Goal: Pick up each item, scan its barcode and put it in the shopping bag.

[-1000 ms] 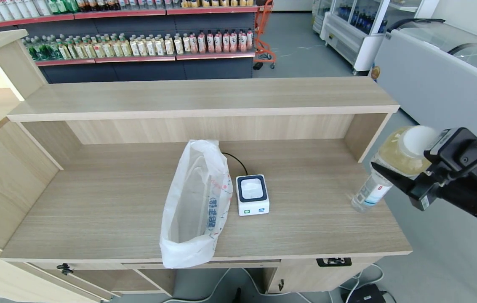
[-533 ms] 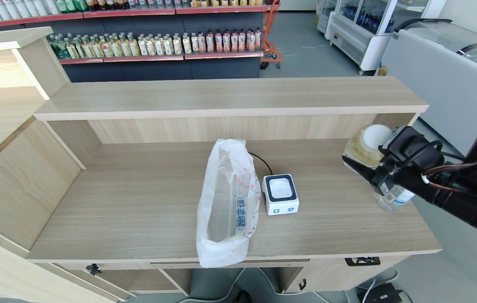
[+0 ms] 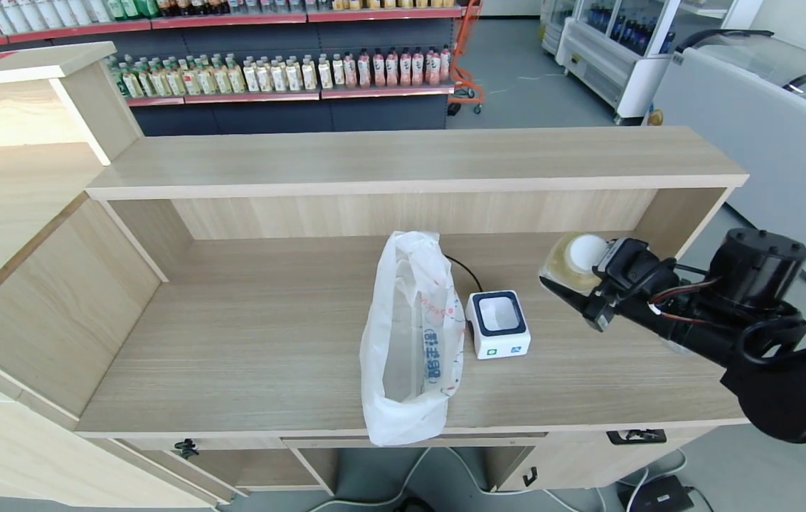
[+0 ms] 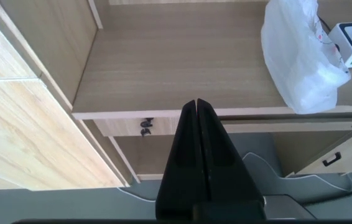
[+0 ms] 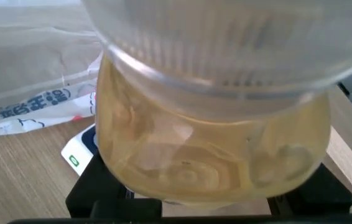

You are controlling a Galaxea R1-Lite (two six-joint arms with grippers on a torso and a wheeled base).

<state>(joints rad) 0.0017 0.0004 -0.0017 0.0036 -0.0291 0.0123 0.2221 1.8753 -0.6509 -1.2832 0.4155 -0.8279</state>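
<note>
The light wooden worktop (image 3: 246, 341) is pale beige with a fine streaky grain. The thin plastic shopping bag (image 3: 410, 334) is milky white and half see-through, with blue characters and red marks down its side. The small box-shaped scanner (image 3: 499, 325) is white, its pale window framed in dark navy, with a green and a blue spot on the front. The clear plastic bottle (image 3: 568, 262) shows amber-yellow contents under a white cap. The right jaws and the left jaws are black.
</note>
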